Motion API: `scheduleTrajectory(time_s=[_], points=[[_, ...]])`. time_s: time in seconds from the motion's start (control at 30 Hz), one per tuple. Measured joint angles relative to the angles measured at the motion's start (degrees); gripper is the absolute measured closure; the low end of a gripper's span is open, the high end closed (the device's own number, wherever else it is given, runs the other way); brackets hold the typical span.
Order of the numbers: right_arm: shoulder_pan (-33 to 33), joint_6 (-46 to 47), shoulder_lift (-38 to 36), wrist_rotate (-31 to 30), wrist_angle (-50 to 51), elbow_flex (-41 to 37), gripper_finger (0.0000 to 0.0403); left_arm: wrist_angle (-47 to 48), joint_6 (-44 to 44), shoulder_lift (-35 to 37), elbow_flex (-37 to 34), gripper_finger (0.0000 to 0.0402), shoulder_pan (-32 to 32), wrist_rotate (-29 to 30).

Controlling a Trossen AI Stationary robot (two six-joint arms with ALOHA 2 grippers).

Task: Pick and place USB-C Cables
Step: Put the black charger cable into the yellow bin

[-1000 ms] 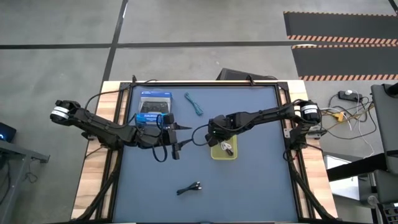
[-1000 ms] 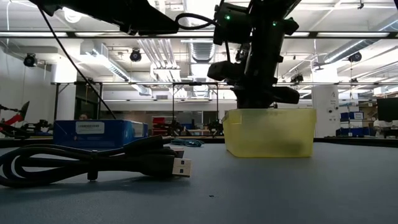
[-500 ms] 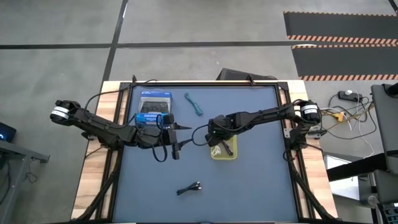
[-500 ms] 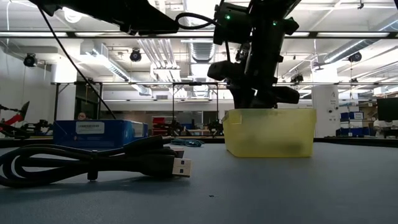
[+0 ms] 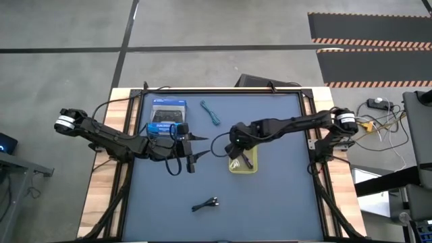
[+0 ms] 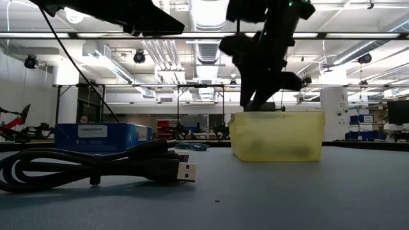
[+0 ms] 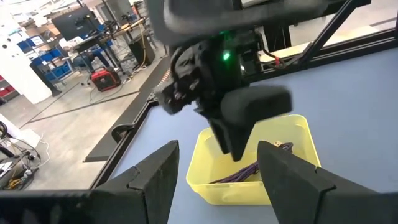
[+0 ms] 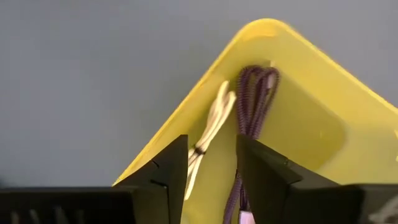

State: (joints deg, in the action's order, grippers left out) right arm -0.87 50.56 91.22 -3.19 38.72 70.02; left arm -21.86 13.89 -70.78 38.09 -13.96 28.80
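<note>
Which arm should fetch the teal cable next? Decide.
Right, probably. The right gripper hangs open and empty above the yellow bin; the teal cable lies nearby. The left gripper waits beside the blue box.

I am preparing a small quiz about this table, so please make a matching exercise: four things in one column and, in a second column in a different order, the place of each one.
Things:
1. purple cable
2. teal cable
3. black cable
4. right gripper

Places:
A. on the mat at the far side, beside the blue box
B. lying inside the yellow bin, next to the white cable
C. alone on the mat at the near side
D. above the yellow bin, fingers open and empty

Pairs: 1-B, 2-A, 3-C, 4-D
</note>
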Motion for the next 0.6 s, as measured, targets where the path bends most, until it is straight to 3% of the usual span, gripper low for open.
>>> scheduleTrajectory(time_s=[0.1,0.4,0.6], points=[[2.0,-2.1,-1.2,-0.5,0.0,0.0,0.0288,0.1,-0.1,0.0,0.0,0.0200,0.0,0.0],[12.7,-8.1,-4.2,-13.3,0.1,0.0,0.0321,0.3,-2.8,-0.2,-0.1,0.0200,0.0,0.0],[18.9,-12.0,-5.9,-16.8,0.0,-0.7,0.0335,0.5,-6.4,-0.2,-0.7,0.0200,0.0,0.0]])
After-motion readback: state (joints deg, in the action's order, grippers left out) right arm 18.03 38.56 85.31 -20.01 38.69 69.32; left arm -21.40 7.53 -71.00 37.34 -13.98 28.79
